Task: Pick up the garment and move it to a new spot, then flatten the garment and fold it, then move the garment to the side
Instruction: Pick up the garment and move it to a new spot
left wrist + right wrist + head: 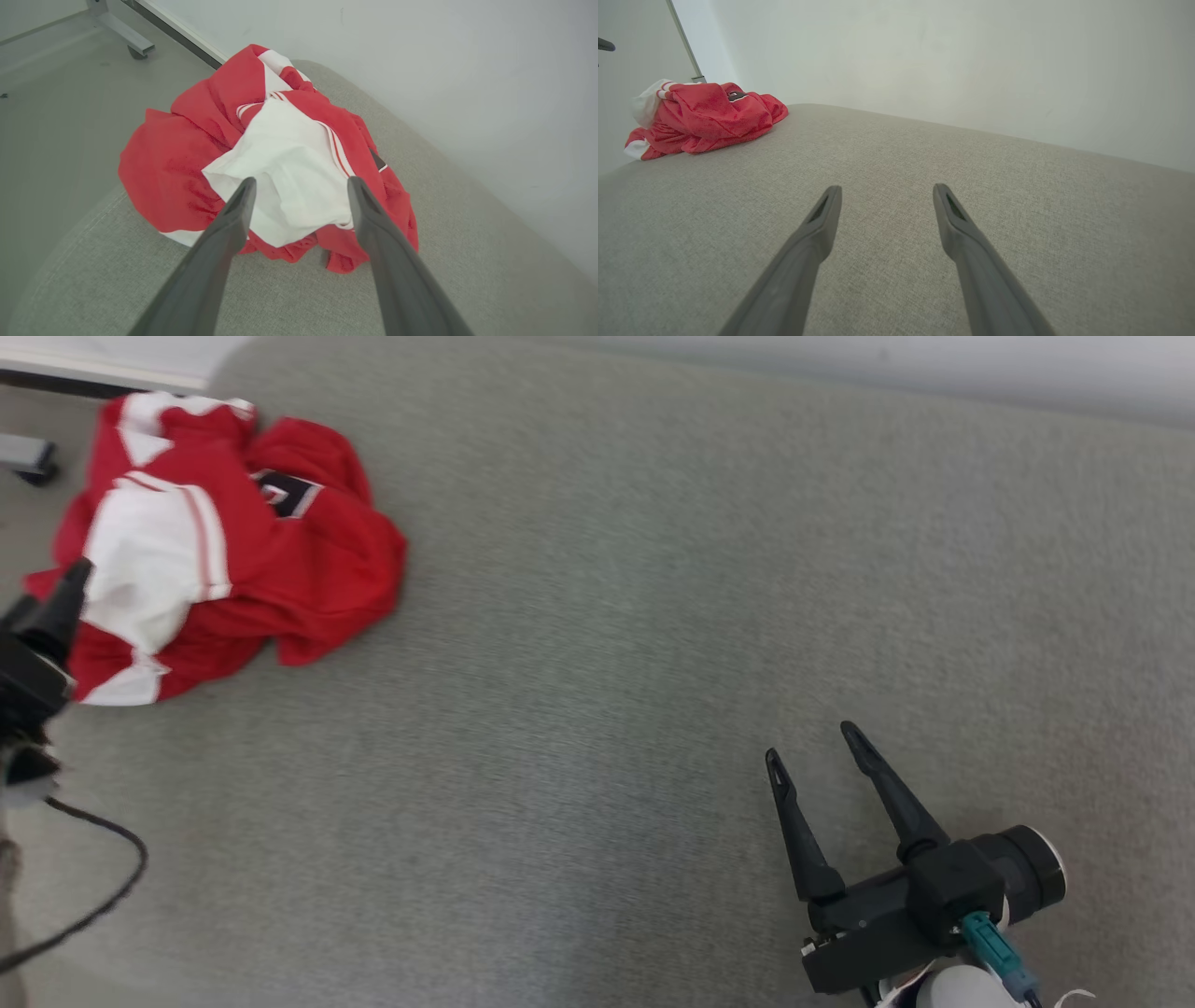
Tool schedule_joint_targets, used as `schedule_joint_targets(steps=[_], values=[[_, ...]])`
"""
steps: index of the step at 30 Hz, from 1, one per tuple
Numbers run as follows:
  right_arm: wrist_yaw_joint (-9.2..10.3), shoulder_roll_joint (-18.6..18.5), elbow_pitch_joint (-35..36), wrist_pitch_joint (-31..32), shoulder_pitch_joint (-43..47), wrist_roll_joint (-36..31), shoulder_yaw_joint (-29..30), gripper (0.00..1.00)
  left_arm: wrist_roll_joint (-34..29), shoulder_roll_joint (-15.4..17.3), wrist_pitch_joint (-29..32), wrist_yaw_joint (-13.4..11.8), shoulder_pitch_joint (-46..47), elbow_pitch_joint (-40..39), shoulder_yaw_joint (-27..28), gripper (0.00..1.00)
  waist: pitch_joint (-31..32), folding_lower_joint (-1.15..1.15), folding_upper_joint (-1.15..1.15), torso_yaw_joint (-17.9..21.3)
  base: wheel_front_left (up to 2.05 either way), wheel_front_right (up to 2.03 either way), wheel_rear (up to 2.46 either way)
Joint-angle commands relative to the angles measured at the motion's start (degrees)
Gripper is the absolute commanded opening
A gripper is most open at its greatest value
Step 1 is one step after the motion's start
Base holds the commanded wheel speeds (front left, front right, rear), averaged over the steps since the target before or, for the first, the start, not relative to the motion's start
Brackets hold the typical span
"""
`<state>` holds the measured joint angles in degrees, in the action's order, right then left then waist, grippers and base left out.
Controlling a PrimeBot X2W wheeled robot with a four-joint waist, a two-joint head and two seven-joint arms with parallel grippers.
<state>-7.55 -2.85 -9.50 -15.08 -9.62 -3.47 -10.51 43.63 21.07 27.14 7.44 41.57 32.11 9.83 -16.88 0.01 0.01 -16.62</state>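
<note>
Two grippers, both spread wide and empty. The garment (280, 569) lies crumpled at the far left corner of the cushion (653, 616). My left gripper (299, 186) is poised at it and my right gripper (812, 747) is over bare cushion. I'd bite deep into the white fold (285, 163).

Right gripper (883, 193) spread above grey cushion (924, 196), crumpled red-and-white garment (710, 116) far left

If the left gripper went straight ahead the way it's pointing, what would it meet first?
Most likely the white panel of the crumpled garment, framed between the left gripper's open jaws; how near is unclear.
</note>
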Motion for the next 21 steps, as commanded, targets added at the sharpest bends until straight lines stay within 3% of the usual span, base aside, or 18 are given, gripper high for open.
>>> schedule_joint_targets(steps=[1,9,17,18,19,21], values=[[0.12,-0.1,0.6,0.0,-1.0,0.6,-0.2,1.00,1.3,1.4,2.4,-1.2,1.4,-1.7,1.2,1.00,-10.4,-0.01,-0.01,10.1,0.00,0.00,0.00],[0.12,0.0,2.0,0.0,-2.3,2.1,-1.0,1.00,4.0,4.7,11.0,-7.1,1.1,-7.3,3.6,1.00,-14.1,-0.01,-0.01,13.3,0.00,0.00,0.00],[0.13,-0.2,2.4,0.0,-3.0,3.6,-1.8,1.00,2.8,6.3,13.7,-11.7,-2.2,-11.3,4.4,0.98,-16.6,-0.01,-0.01,14.8,0.00,0.00,0.00],[0.13,-0.3,2.1,0.1,-3.0,3.7,-1.8,1.00,2.5,6.6,13.6,-11.9,-2.3,-11.6,4.4,0.28,-16.4,-0.01,-0.01,14.8,0.00,0.00,0.00],[0.13,-0.4,1.9,0.1,-3.0,4.1,-1.8,1.00,2.3,6.8,13.4,-11.7,-2.4,-11.9,4.5,0.00,-16.1,-0.01,-0.01,14.9,0.00,0.00,0.00],[0.13,-0.4,1.7,0.2,-3.1,4.6,-2.0,1.00,1.8,7.2,12.9,-11.4,-2.8,-12.5,4.3,0.00,-15.4,-0.01,-0.01,14.7,0.00,0.00,0.00]])
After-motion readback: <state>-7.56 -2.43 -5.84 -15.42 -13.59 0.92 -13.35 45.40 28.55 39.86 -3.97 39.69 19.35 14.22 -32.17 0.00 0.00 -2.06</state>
